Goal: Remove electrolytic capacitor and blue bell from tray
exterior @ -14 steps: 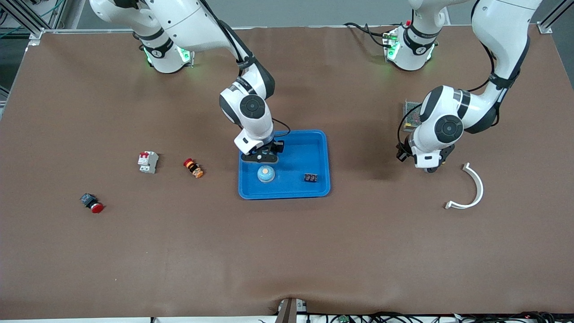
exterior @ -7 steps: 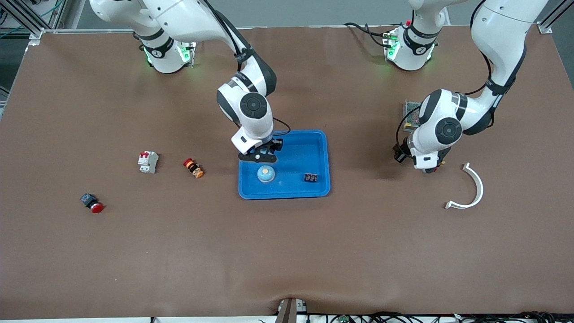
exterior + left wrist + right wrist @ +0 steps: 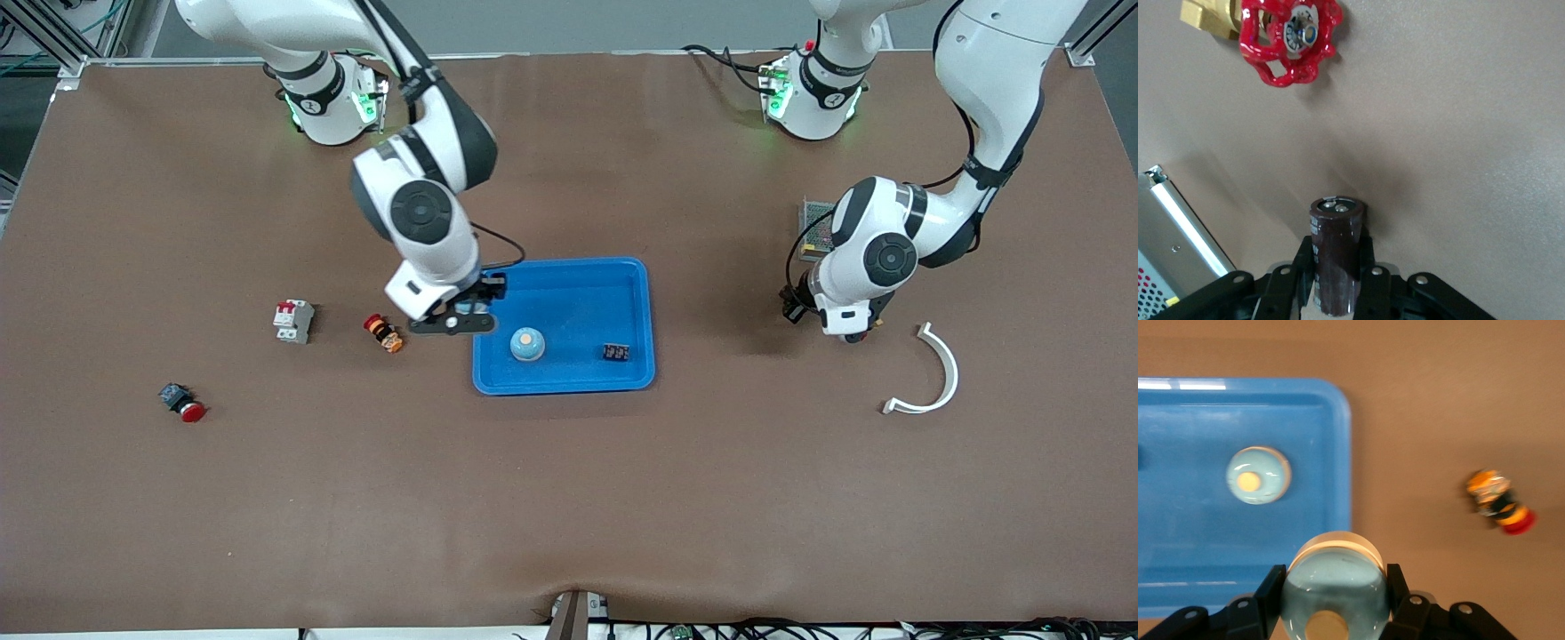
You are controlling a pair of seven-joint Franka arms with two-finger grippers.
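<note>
Bell [image 3: 1335, 583] sits clamped in the right claw [image 3: 455, 320], over the desk [image 3: 569, 498] just at the nine o'clock rim of the blue tray [image 3: 622, 276] in the front view; a second bell [image 3: 527, 344] rests in that tray near eight o'clock, a small black part [image 3: 616, 353] near four; the left claw [image 3: 1336, 275], over bare desk out at the tray's three o'clock, grips the dark capacitor [image 3: 1336, 250] upright.
</note>
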